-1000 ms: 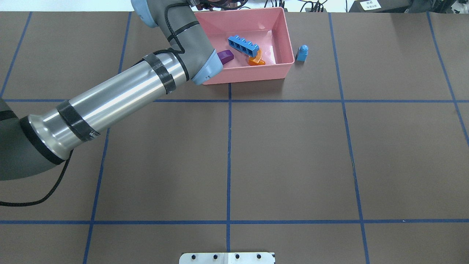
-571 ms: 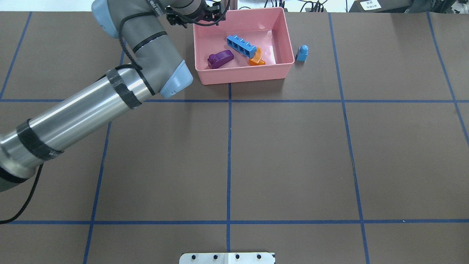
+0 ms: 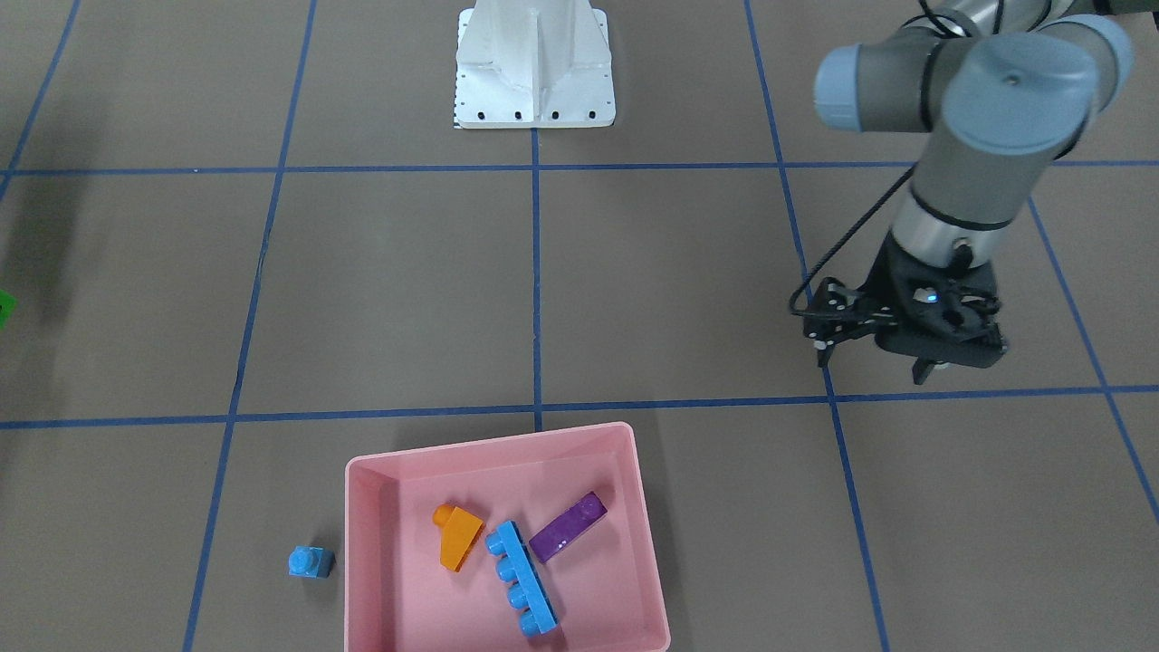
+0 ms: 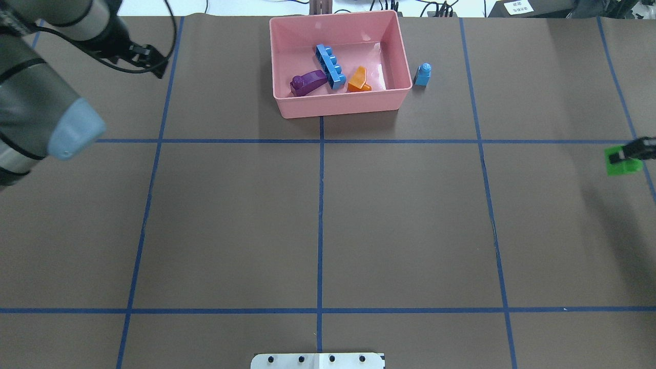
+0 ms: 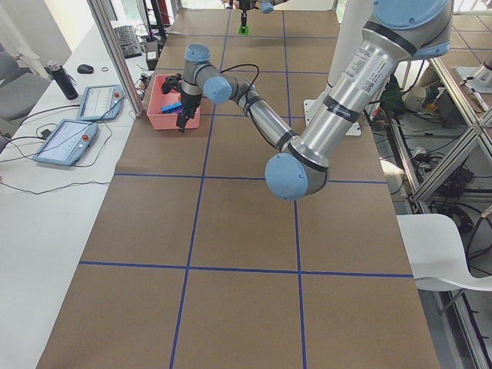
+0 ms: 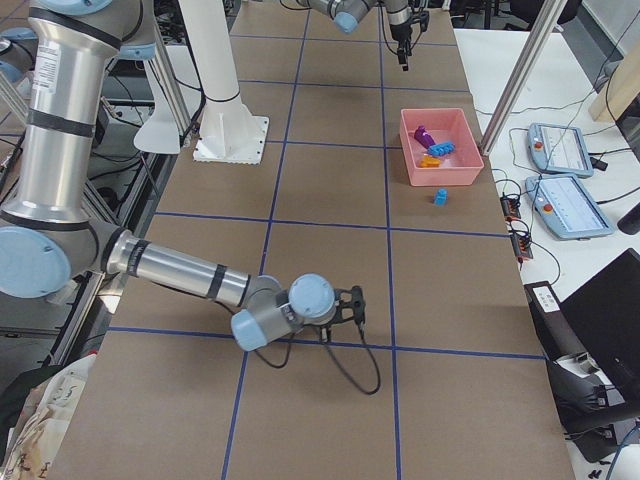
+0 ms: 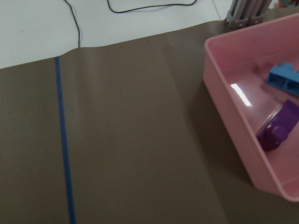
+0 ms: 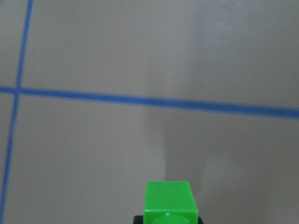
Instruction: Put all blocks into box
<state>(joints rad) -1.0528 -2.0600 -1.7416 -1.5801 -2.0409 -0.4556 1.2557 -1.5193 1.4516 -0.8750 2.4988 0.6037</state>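
Observation:
The pink box (image 4: 338,105) stands at the far middle of the table and also shows in the front view (image 3: 489,448). In it lie the purple block (image 4: 309,82), the long light blue block (image 4: 330,66) and the orange block (image 4: 359,80). The small light blue block (image 4: 423,74) stands on the table just right of the box. My left gripper (image 4: 154,64) is open and empty, well left of the box. My right gripper (image 4: 633,151) is shut on the green block (image 4: 622,161) at the view's right edge. The green block fills the bottom of the right wrist view (image 8: 168,203).
The white robot base (image 3: 534,63) is at my near edge. Blue tape lines cross the brown table. A side table with two tablets (image 6: 565,180) and metal posts lies beyond the box. The left wrist view shows the box wall (image 7: 233,107).
My left arm pulled back from the box to the left. The long light blue block shifted inside the box. My right gripper with the green block came into view at the right edge.

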